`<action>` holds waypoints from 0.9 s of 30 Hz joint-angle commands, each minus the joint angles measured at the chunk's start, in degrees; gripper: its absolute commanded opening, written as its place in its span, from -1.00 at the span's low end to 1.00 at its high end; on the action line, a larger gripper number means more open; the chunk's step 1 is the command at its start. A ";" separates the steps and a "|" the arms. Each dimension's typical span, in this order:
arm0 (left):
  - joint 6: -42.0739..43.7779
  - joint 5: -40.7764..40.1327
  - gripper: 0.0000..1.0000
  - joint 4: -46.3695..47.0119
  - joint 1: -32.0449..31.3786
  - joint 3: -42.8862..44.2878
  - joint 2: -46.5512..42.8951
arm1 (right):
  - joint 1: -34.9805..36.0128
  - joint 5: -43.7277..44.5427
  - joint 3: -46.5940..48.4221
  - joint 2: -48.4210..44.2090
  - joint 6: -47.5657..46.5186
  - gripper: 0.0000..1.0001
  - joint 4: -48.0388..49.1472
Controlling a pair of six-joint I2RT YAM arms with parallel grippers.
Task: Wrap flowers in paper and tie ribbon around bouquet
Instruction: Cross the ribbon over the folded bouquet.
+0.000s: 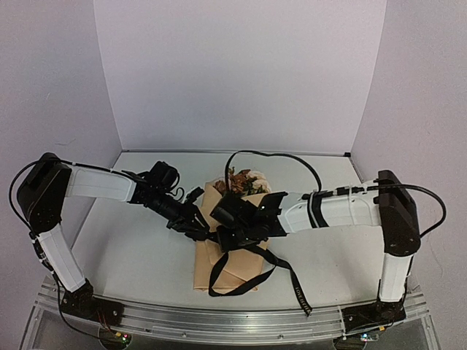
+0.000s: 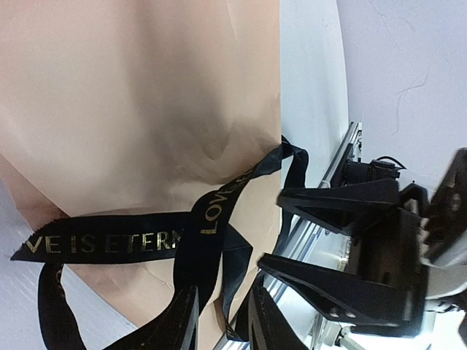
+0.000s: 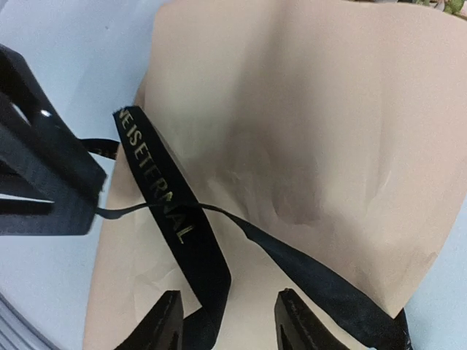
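Left fingers (image 2: 182, 324) stand slightly parted, right fingers (image 3: 164, 324) wider, each straddling the ribbon (image 3: 171, 208), neither pinching it. The bouquet (image 1: 241, 271) lies mid-bench (image 1: 131, 248), flowers (image 1: 244, 177) toward 12 o'clock. Wrapping looks done; the ribbon is crossed over, its tails loose toward 5 o'clock, so tightening seems left

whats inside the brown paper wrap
Cream, pink and rust-brown blooms poke out of the kraft paper wrap at its far end. Their stems are covered by the paper, so how they lie inside cannot be seen.
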 commanded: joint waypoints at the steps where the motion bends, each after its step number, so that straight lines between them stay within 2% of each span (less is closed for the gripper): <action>1: 0.62 0.88 -0.54 1.42 0.33 -1.08 -1.57 | -0.86 1.14 0.74 -4.48 -0.79 0.02 1.80; 7: 0.01 1.01 -0.73 2.46 0.27 -4.00 -2.79 | -3.06 -1.81 4.71 -0.91 0.05 -0.08 1.80; 13: -0.06 0.58 -0.83 2.71 0.24 -5.86 -2.79 | -3.17 -5.64 12.30 6.06 -1.82 -0.10 1.50; 16: -0.22 -0.10 -0.85 2.96 0.24 -6.27 -2.83 | -3.04 -8.09 12.47 7.38 -1.83 -0.11 1.37; 21: -0.99 -0.85 -0.86 4.04 0.24 -6.44 -3.02 | -2.12 -6.99 10.18 7.14 -2.74 -0.04 1.37; 27: -2.20 -2.30 -0.95 5.29 0.29 -7.85 -3.24 | -1.70 -5.15 14.21 11.09 -7.17 -0.01 0.02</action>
